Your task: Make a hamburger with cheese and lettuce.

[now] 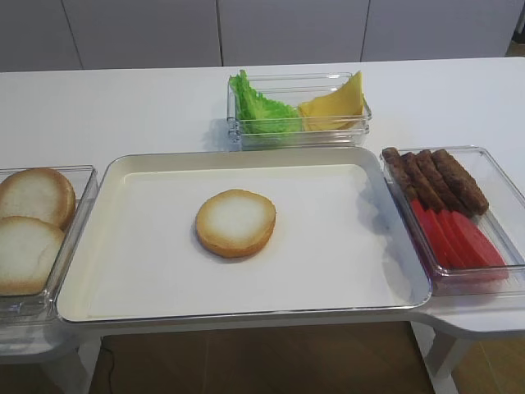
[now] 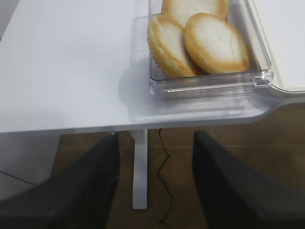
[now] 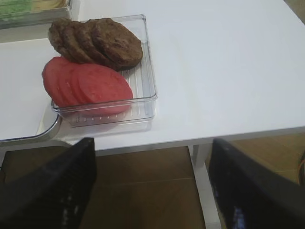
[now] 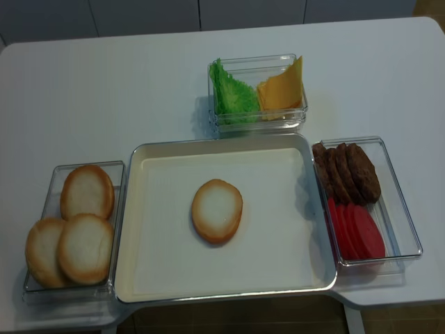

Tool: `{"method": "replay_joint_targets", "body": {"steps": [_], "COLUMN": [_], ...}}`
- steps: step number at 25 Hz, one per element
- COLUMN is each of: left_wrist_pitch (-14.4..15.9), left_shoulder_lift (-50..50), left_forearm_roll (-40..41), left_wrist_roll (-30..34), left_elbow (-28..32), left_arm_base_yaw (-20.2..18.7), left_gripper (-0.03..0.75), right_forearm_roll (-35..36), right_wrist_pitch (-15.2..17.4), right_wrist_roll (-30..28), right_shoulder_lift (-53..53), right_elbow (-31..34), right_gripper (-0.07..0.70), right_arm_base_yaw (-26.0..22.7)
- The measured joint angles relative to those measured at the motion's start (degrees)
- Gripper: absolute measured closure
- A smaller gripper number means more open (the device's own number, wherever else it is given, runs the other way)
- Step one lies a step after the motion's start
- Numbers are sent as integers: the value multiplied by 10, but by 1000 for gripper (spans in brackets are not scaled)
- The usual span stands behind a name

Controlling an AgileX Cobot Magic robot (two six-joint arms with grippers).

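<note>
The hamburger is one round bun half [image 1: 235, 222] [image 4: 217, 210], pale face up, in the middle of the cream tray [image 1: 131, 246] [image 4: 160, 264]. The cheese [image 1: 336, 103] [image 4: 284, 87] and the lettuce [image 1: 261, 108] [image 4: 231, 96] stand in a clear box behind the tray. My right gripper [image 3: 152, 183] is open and empty, higher than the table's front edge near the patty box. My left gripper [image 2: 155, 179] is open and empty, higher than the table's edge in front of the bun box. Neither gripper shows in the exterior views.
A clear box at left holds three spare bun halves [image 1: 29, 222] [image 2: 200, 40] [image 4: 76, 233]. A clear box at right holds dark patties [image 1: 435, 176] [image 3: 97, 40] [image 4: 346, 170] and red slices [image 1: 455, 238] [image 3: 86, 83] [image 4: 356, 229].
</note>
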Motion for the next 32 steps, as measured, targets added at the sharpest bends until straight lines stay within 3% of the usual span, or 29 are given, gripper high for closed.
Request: {"method": "replay_joint_targets", "body": {"steps": [13, 26, 32], "left_wrist_pitch": [-1, -48, -51], "left_shoulder_lift": [0, 0, 0], "left_forearm_roll": [-5, -27, -54], "left_wrist_roll": [-11, 2, 34], "left_elbow": [4, 25, 27], "left_arm_base_yaw": [0, -1, -12], "left_gripper": [345, 345, 345], "right_forearm_roll": [0, 0, 0], "right_wrist_pitch": [0, 0, 0], "right_wrist_roll": [0, 0, 0], "right_shoulder_lift": [0, 0, 0], "right_elbow": [0, 0, 0], "right_gripper": [73, 73, 73], "right_arm_base_yaw": [0, 0, 0]}}
